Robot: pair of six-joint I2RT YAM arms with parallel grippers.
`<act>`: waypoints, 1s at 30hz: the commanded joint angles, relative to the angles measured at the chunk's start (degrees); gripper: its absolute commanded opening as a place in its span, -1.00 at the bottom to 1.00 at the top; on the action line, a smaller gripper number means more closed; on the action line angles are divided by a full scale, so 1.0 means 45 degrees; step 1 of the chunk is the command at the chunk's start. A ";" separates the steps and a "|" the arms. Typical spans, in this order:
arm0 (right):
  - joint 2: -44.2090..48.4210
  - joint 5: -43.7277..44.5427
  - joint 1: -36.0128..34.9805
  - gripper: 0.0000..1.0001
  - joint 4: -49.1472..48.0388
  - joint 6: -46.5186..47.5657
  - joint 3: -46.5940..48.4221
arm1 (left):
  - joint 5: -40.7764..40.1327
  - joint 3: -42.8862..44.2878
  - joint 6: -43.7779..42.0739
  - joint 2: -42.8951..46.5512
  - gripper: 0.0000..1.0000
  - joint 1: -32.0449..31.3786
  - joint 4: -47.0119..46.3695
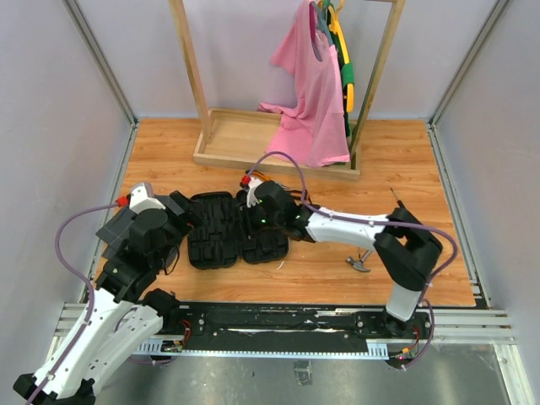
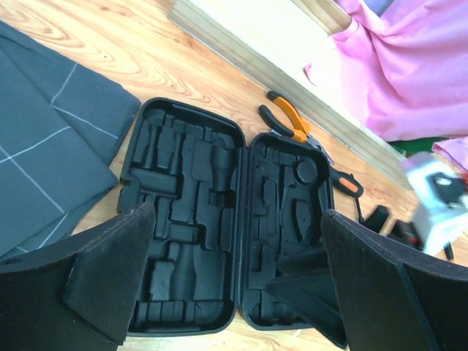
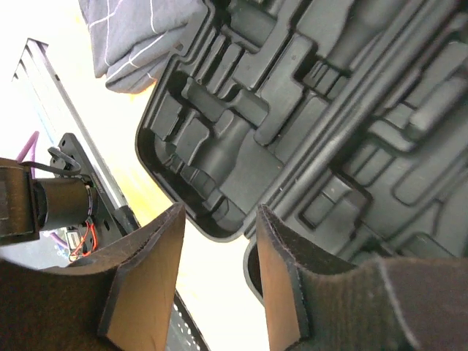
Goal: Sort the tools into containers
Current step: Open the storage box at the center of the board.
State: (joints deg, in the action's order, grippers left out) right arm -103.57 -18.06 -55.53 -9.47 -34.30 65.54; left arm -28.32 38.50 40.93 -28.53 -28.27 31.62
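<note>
While the wooden table (image 1: 422,169) carries the black tool case (image 2: 190,219) lying open, its slots bare, my left end effector (image 2: 234,278) hangs spread wide over its left edge. My right end effector (image 3: 219,241), partly parted over a case corner, pinches nothing. Pliers (image 2: 289,117) lie just beyond the case; the hammer (image 1: 361,263) lies right of it.

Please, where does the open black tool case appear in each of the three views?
Top external: tool case lies at the centre, slightly left.
Left wrist: tool case fills the middle, lying open.
Right wrist: tool case fills the upper right, one rounded corner low.
Shared landmark: grey grid fabric beside the case, seen in all three views.
</note>
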 commanded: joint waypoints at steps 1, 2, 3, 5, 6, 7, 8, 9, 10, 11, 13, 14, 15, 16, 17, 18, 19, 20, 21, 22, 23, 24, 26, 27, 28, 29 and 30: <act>0.1990 0.1965 -0.0026 -0.07 0.1009 0.1377 -0.0937 | 0.0796 -0.0196 -0.0381 -0.0680 0.99 -0.0083 -0.1051; 0.2350 0.2281 0.0078 -0.06 0.1146 0.1459 -0.1215 | 0.0923 -0.0194 -0.0420 -0.0952 0.99 -0.0070 -0.1150; 0.2705 0.2548 0.0201 -0.04 0.1268 0.1494 -0.1511 | 0.1022 -0.0194 -0.0437 -0.1214 0.99 -0.0068 -0.1247; 0.3457 0.3089 0.0492 0.01 0.1510 0.1526 -0.2099 | 0.1264 -0.0174 -0.0479 -0.1732 0.99 -0.0082 -0.1452; 0.3818 0.3330 0.0646 0.04 0.1626 0.1536 -0.2400 | 0.1433 -0.0164 -0.0513 -0.2012 0.99 -0.0082 -0.1573; 0.4197 0.3611 0.0858 0.07 0.1775 0.1545 -0.2690 | 0.1620 -0.0158 -0.0515 -0.2318 0.99 -0.0084 -0.1684; 0.4557 0.3874 0.1068 0.11 0.1903 0.1553 -0.2994 | 0.1814 -0.0157 -0.0535 -0.2676 0.99 -0.0077 -0.1837; 0.4937 0.4131 0.1277 0.14 0.2014 0.1525 -0.3276 | 0.2031 -0.0143 -0.0547 -0.3016 0.99 -0.0084 -0.1985; 0.5301 0.4389 0.1508 0.18 0.2143 0.1487 -0.3571 | 0.2222 -0.0129 -0.0548 -0.3398 0.99 -0.0084 -0.2109; 0.5655 0.4481 0.1769 0.22 0.2240 0.1371 -0.3829 | 0.2402 -0.0127 -0.0541 -0.3763 0.99 -0.0085 -0.2263; 0.6453 0.4567 0.2315 0.32 0.2317 0.1194 -0.4439 | 0.2726 -0.0136 -0.0531 -0.4496 0.99 -0.0094 -0.2554; 0.6797 0.4604 0.2617 0.36 0.2344 0.1048 -0.4746 | 0.2844 -0.0133 -0.0507 -0.4865 0.99 -0.0113 -0.2690; 0.7126 0.4674 0.2875 0.39 0.2348 0.0952 -0.5065 | 0.2929 -0.0113 -0.0502 -0.5211 0.99 -0.0164 -0.2812; 0.7401 0.4788 0.3135 0.41 0.2360 0.0854 -0.5432 | 0.2968 -0.0113 -0.0487 -0.5550 0.99 -0.0236 -0.2939; 0.7655 0.4887 0.3298 0.43 0.2361 0.0771 -0.5673 | 0.2962 -0.0113 -0.0482 -0.5827 0.99 -0.0382 -0.3118; 0.7873 0.4941 0.3438 0.43 0.2360 0.0724 -0.5887 | 0.2937 -0.0118 -0.0484 -0.6125 0.99 -0.0510 -0.3271; 0.8046 0.4936 0.3541 0.44 0.2372 0.0684 -0.6060 | 0.2924 -0.0118 -0.0494 -0.6414 0.99 -0.0631 -0.3419; 0.8166 0.4918 0.3647 0.44 0.2368 0.0643 -0.6201 | 0.2890 -0.0084 -0.0488 -0.6832 0.99 -0.0766 -0.3523; 0.8256 0.4913 0.3719 0.44 0.2375 0.0615 -0.6304 | 0.2810 -0.0048 -0.0492 -0.7065 0.98 -0.0895 -0.3561; 0.8314 0.4918 0.3762 0.44 0.2379 0.0607 -0.6395 | 0.2698 0.0017 -0.0537 -0.7422 0.98 -0.1021 -0.3568; 0.8353 0.4913 0.3819 0.45 0.2386 0.0579 -0.6475 | 0.2594 0.0132 -0.0567 -0.7931 0.97 -0.1154 -0.3552; 0.8392 0.4913 0.3838 0.45 0.2397 0.0532 -0.6539 | 0.2507 0.0174 -0.0622 -0.8155 0.96 -0.1248 -0.3564; 0.8448 0.4898 0.3891 0.45 0.2381 0.0455 -0.6648 | 0.2386 0.0271 -0.0797 -0.8895 0.92 -0.1453 -0.3742; 0.8489 0.4877 0.3901 0.44 0.2384 0.0436 -0.6673 | 0.2337 0.0287 -0.0885 -0.9150 0.88 -0.1528 -0.3910; 0.8524 0.4842 0.3902 0.45 0.2389 0.0428 -0.6710 | 0.2292 0.0328 -0.0967 -0.9411 0.85 -0.1588 -0.4053; 0.8557 0.4836 0.3917 0.45 0.2407 0.0445 -0.6737 | 0.2216 0.0392 -0.1055 -0.9683 0.83 -0.1649 -0.4159; 0.8606 0.4854 0.3936 0.45 0.2402 0.0447 -0.6786 | 0.2118 0.0500 -0.1139 -0.9927 0.80 -0.1706 -0.4231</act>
State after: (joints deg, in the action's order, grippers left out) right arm -66.24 2.83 -39.20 0.99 -31.48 36.01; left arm -16.67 38.35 38.04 -69.97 -34.65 16.23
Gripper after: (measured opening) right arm 0.724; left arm 0.923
